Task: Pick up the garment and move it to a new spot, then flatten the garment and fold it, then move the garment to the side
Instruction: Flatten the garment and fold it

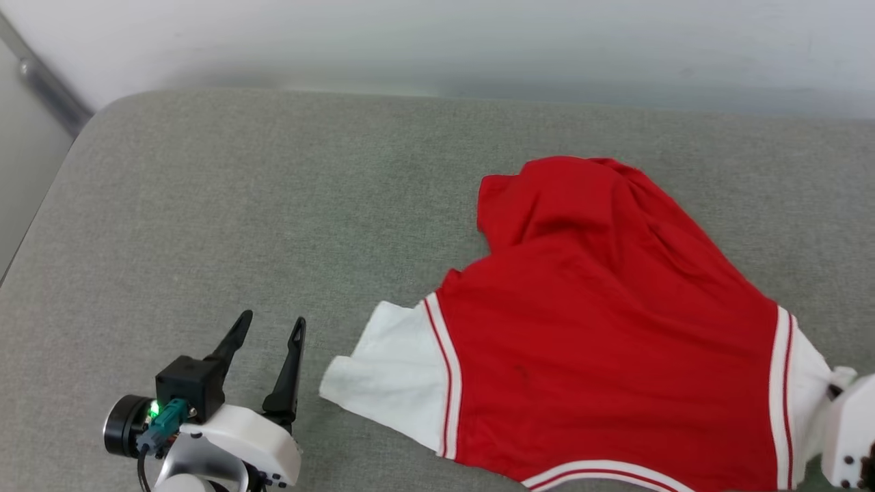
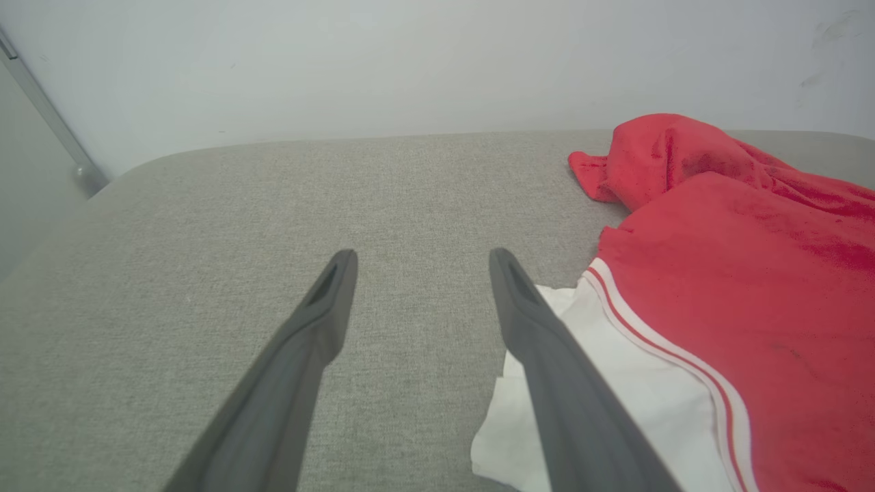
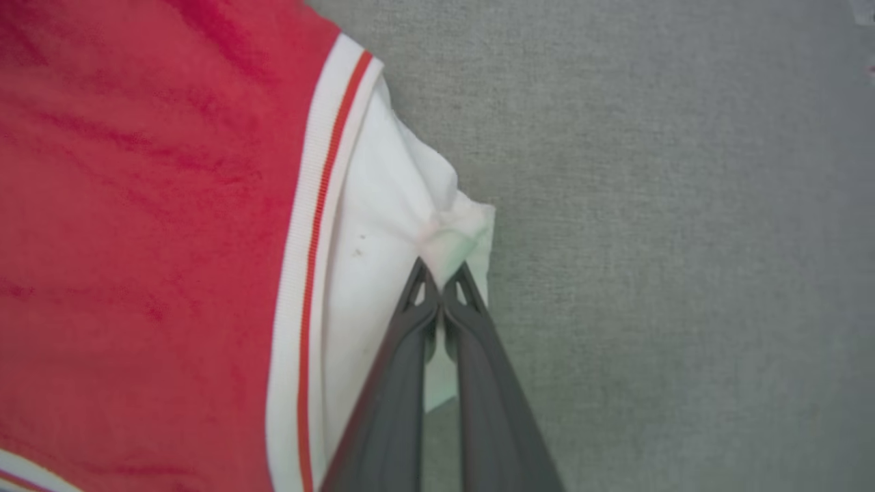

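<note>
Down low, the right gripper has its fingers clenched on a white sleeve of the garment, while the left gripper hovers just beside the other sleeve, fingers spread.

Grey woven-fabric tabletop with a rounded upper-left corner, backed by a plain white wall; a slanting grey metal rail stands beside that corner.

A plain indoor room — home or lab, I cannot tell. A grey fabric-covered surface with a rounded corner lies in the middle, a bare white wall along the top, a metal bar at upper left.
</note>
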You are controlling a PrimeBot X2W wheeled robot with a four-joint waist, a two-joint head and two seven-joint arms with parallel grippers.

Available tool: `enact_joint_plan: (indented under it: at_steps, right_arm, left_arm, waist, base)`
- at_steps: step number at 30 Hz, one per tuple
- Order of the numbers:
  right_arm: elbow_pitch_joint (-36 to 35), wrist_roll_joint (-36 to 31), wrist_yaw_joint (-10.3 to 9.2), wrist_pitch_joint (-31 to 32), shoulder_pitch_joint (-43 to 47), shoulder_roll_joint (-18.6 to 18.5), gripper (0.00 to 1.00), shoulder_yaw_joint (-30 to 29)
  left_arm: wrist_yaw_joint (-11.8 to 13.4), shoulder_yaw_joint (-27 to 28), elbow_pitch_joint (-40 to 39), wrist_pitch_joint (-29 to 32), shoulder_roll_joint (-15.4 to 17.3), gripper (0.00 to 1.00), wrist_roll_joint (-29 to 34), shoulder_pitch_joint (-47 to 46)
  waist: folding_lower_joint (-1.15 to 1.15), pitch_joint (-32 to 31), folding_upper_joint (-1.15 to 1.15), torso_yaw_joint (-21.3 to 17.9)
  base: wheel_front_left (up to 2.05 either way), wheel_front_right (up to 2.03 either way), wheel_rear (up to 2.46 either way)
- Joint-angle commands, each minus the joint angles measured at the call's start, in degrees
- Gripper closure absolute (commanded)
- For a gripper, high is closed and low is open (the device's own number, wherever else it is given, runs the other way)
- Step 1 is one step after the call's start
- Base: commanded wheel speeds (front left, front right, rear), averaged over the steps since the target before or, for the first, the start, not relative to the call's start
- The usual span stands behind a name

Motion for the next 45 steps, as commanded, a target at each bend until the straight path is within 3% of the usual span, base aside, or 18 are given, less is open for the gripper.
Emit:
enact_joint_plan:
  at_steps: [1,3,5,10,18,22,26,30,31,35,45]
  right_arm:
    - [0.94,0.51,-0.08,-0.86,1.41,-0.18,1.00,-1.61]
    - [1.72,0.74,-0.07,-1.96,2.01,0.17,1.00,-2.01]
    - [2.32,0.34,-0.07,-4.15,2.83,-0.17,0.00,-1.48]
    - [2.75,1.49,-0.06,-9.55,2.50,1.13,0.00,-1.31]
    - [-3.61,4.77,-0.06,-22.17,2.68,1.99,0.00,-0.16]
    - [-7.78,6.81,-0.06,-28.72,3.56,3.14,0.00,-0.28]
    - [-10.42,7.99,-0.06,-33.68,4.40,4.29,0.00,-0.81]
    - [-10.88,7.46,-0.06,-35.91,4.38,4.91,0.00,-0.07]
    - [-10.91,7.46,-0.06,-36.57,3.73,5.14,0.00,1.01]
    - [-11.02,8.03,-0.06,-37.72,3.07,4.95,0.00,2.22]
    - [-9.41,8.21,-0.06,-38.96,1.68,4.79,0.00,3.22]
  left_arm:
    - [-0.15,-0.18,0.39,0.45,0.29,0.00,-0.33,1.07]
    - [-0.07,-0.27,0.60,0.66,0.25,0.00,-0.73,1.35]
    - [-0.24,-0.55,0.76,1.12,0.29,0.00,-0.91,1.87]
    - [-0.17,-0.60,0.67,1.52,0.50,0.00,-1.42,2.21]
    - [-0.05,0.44,-2.31,3.34,1.67,0.00,-3.27,3.72]
    - [-0.10,0.48,-5.20,8.77,2.65,0.00,-5.74,5.15]
    - [-0.64,-1.08,-7.57,18.81,4.67,0.00,-9.07,7.09]
    - [0.50,-1.56,-9.08,26.21,6.83,0.00,-10.12,7.62]
    - [2.05,-1.47,-9.38,29.08,7.26,0.00,-10.01,6.56]
    - [3.37,-1.67,-7.67,31.64,8.14,0.00,-8.97,5.18]
    - [2.15,-4.88,-0.91,36.92,8.02,0.00,-9.55,3.67]
  waist:
    - [0.00,-0.58,0.00,-0.71]
    - [0.00,-0.94,0.00,-1.29]
    - [0.00,-1.18,0.00,-1.86]
    - [0.00,-1.90,0.00,-3.05]
    - [0.00,-2.97,0.00,-5.43]
    - [0.00,-2.48,0.00,-6.72]
    - [0.00,-1.64,0.00,-7.92]
    - [0.00,-0.42,0.00,-9.31]
    - [0.00,0.59,0.00,-10.15]
    - [0.00,1.98,0.00,-11.19]
    - [0.00,4.76,0.00,-12.81]
  base:
    - [0.00,0.00,0.00]
    - [0.00,0.00,0.00]
    - [0.00,0.00,0.00]
    - [0.00,0.00,0.00]
    - [0.00,0.00,0.00]
    - [0.00,0.00,0.00]
    - [0.00,0.00,0.00]
    - [0.00,0.00,0.00]
    - [0.00,0.00,0.00]
    - [0.00,0.00,0.00]
    - [0.00,0.00,0.00]
